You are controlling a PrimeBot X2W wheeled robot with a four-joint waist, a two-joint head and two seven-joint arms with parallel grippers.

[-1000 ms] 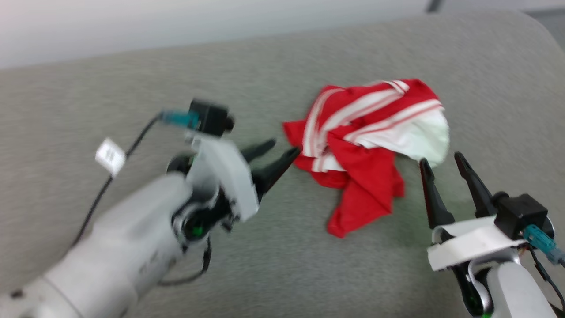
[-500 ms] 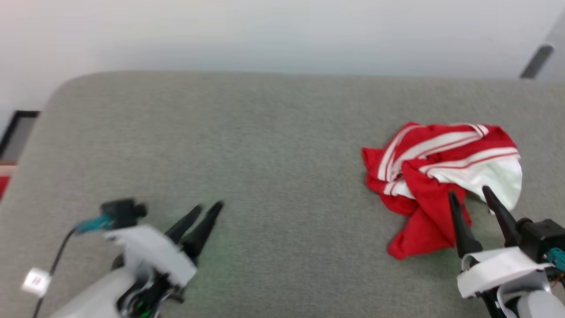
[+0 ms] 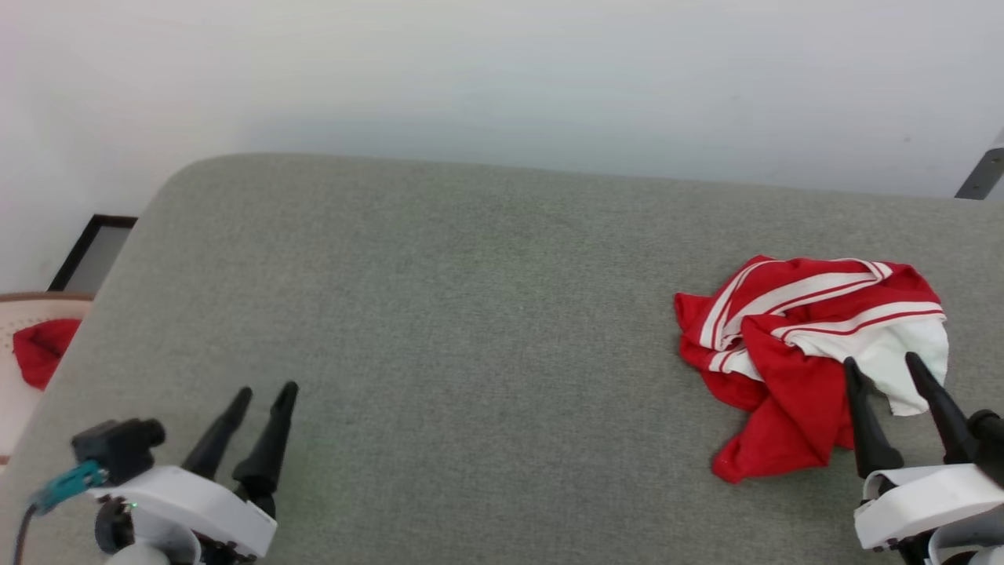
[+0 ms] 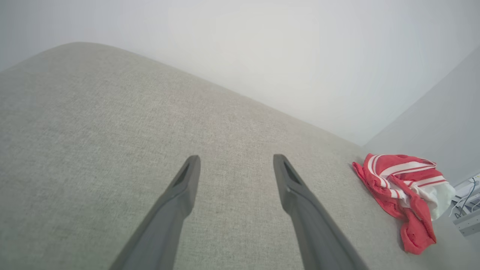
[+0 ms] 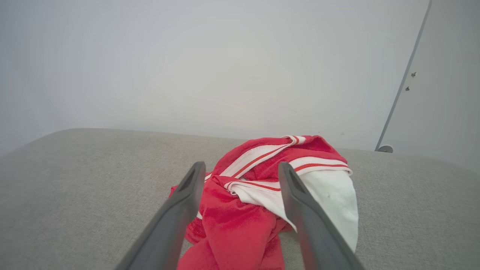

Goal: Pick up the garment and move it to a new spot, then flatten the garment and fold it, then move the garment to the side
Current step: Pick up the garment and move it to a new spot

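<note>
View shifts: camera, not garment point(image 3: 784, 369). My left gripper point(image 3: 267, 388) backs well clear, jaws wide, empty. Right gripper point(image 3: 881, 361) wide, empty, tips raised near garment, not touching. Garment crumpled at right of grey cushion point(image 3: 471, 314). Pickup falls to 1 arm, I judge.

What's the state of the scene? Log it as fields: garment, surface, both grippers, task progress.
garment: red and white jersey, crumpled in a heap on the right side of the surface
surface: grey upholstered cushion
left gripper: open, holding nothing, far from the garment
right gripper: open, fingers raised near the garment, nothing gripped
task progress: garment not yet picked up, flattened or folded
</note>
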